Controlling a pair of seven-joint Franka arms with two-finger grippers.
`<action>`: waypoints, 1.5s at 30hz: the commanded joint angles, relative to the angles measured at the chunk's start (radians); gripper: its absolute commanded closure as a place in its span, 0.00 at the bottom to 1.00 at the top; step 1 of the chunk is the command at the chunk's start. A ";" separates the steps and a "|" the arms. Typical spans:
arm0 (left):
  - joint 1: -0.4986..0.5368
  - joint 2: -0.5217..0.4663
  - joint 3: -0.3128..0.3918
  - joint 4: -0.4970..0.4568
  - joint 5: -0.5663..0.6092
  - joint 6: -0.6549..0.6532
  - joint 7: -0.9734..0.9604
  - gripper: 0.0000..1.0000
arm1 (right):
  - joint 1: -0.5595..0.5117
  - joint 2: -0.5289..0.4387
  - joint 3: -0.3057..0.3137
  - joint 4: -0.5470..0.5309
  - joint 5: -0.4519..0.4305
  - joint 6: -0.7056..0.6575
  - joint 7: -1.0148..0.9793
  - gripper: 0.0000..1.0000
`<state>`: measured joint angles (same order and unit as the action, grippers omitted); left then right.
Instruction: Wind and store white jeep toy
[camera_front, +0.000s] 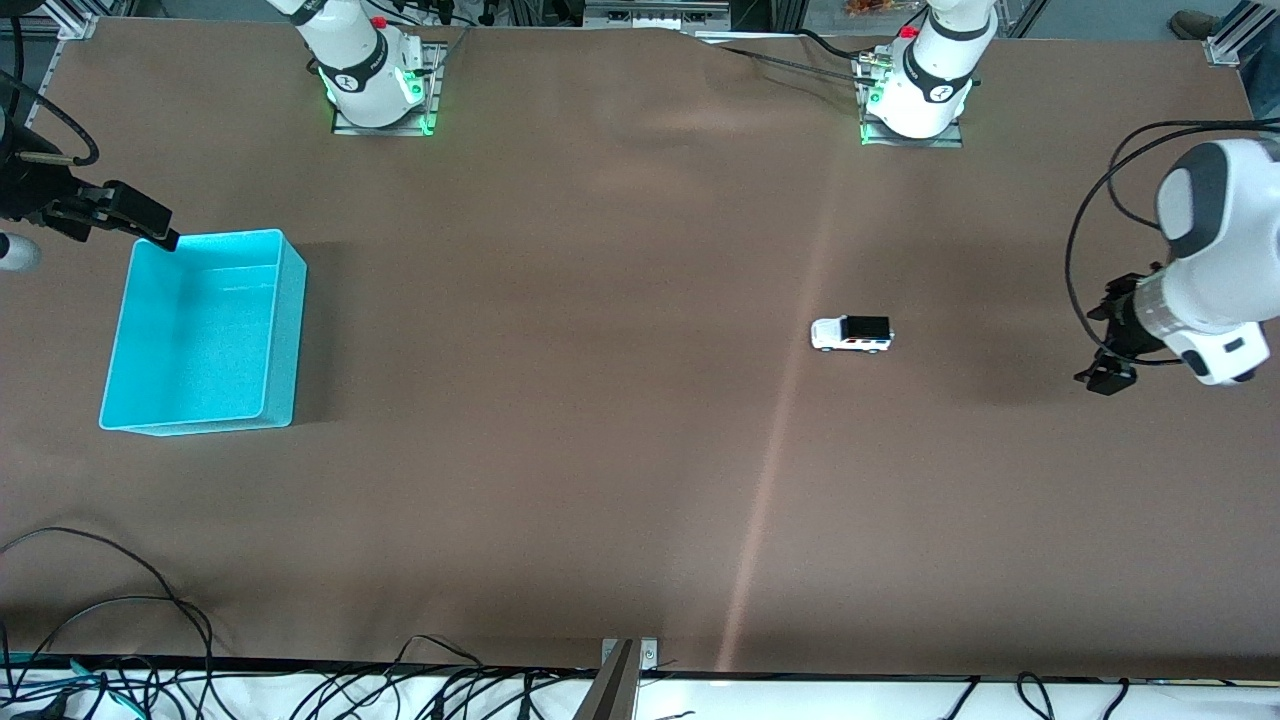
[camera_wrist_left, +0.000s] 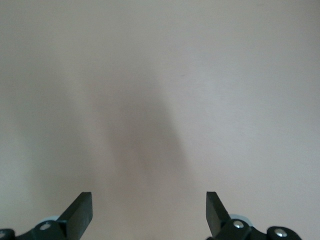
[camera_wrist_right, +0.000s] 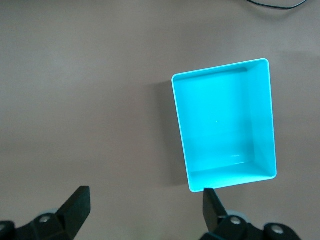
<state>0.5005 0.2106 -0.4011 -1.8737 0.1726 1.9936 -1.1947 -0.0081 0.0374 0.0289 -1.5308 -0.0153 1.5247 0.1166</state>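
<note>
The white jeep toy (camera_front: 851, 334), with a black roof and rear, stands on the brown table toward the left arm's end. It shows in neither wrist view. My left gripper (camera_front: 1103, 376) (camera_wrist_left: 149, 200) hangs open and empty over bare table, beside the jeep and closer to the table's end. The cyan bin (camera_front: 190, 340) (camera_wrist_right: 225, 125) sits empty toward the right arm's end. My right gripper (camera_front: 150, 228) (camera_wrist_right: 145, 197) is open and empty, hovering just off the bin's corner that lies farthest from the front camera.
Both arm bases (camera_front: 375, 95) (camera_front: 915, 105) stand along the table edge farthest from the front camera. Loose cables (camera_front: 120, 620) lie over the nearest edge, by a metal bracket (camera_front: 625, 665). The table cover (camera_front: 560, 400) is bare between bin and jeep.
</note>
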 joint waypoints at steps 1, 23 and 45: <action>-0.008 0.036 -0.002 0.142 -0.061 -0.070 0.188 0.00 | 0.000 0.009 -0.003 0.021 0.015 -0.003 0.008 0.00; -0.062 0.047 -0.004 0.422 -0.096 -0.219 0.840 0.00 | 0.000 0.007 -0.003 0.021 0.014 -0.005 0.009 0.00; -0.123 0.042 -0.004 0.476 -0.128 -0.254 1.000 0.00 | 0.000 0.007 -0.003 0.021 0.015 -0.006 0.009 0.00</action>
<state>0.3872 0.2360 -0.4092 -1.4313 0.0639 1.7836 -0.2277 -0.0081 0.0374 0.0289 -1.5308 -0.0152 1.5247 0.1167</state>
